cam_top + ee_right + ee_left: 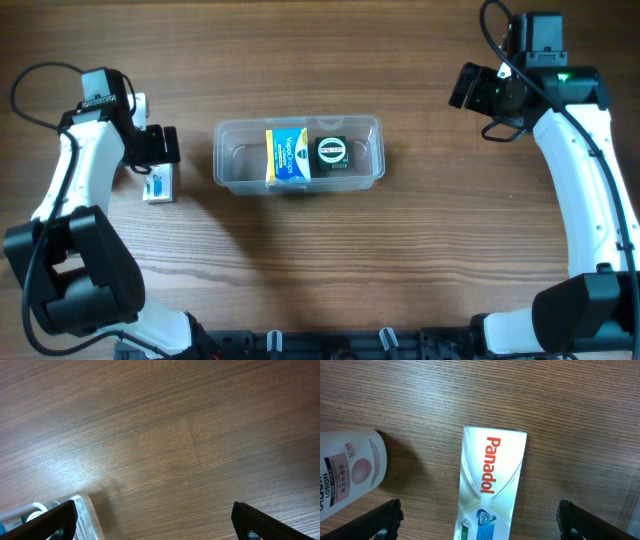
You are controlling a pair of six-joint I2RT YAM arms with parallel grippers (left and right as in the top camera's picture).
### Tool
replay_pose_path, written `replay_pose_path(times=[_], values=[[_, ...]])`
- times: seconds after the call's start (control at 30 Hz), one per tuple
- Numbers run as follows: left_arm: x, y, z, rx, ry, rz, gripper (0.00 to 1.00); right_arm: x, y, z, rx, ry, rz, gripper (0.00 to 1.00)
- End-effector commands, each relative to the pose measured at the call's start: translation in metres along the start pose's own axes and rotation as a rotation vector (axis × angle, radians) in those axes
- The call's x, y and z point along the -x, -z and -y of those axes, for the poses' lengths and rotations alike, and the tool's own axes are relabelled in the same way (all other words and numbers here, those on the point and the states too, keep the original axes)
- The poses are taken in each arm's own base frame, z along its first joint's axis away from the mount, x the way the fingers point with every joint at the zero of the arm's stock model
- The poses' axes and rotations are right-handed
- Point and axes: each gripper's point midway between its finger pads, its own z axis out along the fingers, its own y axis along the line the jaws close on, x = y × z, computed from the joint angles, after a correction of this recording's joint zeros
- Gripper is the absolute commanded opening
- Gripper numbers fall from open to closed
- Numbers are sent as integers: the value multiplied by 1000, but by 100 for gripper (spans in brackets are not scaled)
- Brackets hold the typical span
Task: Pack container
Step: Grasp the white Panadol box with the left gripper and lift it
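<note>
Overhead view: the container [298, 155] lies at the middle of the wooden table [420, 260], long side running left to right, with bare wood off every edge of its rim.
Container contents: a yellow-and-blue box [287, 157] stands near the middle, and a black item with a round white label [331, 150] is just beside it on the right; the left end holds nothing.
Left gripper [156, 148]: released, its fingers [385, 519] spread wide on either side of the Panadol box [492, 480], neither one touching it.
Panadol box: flat on the table, well apart from the container's left end, with wood showing along both long edges.
Lotion bottle [350, 472]: on its side near the Panadol box, a strip of wood between them.
Right gripper [472, 88]: released, fingers [50, 520] wide apart over bare wood, well off the container's right end.
Right wrist view: only one corner of the container shows, at the lower left.
</note>
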Motion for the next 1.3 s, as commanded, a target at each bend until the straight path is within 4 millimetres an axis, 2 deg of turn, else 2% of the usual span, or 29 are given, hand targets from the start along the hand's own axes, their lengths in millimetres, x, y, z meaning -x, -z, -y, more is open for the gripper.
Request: replay_pose_path(times=[0.0,0.37,0.7,1.0,1.13,1.27], values=[[-11,-9,3,3,-18,-37,100,0,-4,2,-18,13,-2,100],[-19,-30,26,-99,-9,-86,100,0,-4,2,-18,13,-2,100],[-21,-33,18,-48,44,-101,100,0,-4,2,-18,13,-2,100],[-30,-48,14,-20,39,-151,100,0,-4,2,-18,13,-2,100],[-27,-48,25,-85,45,-135,100,0,-4,2,-18,13,-2,100],[-23,-49,25,-83,44,-123,100,0,-4,2,-18,13,-2,100]])
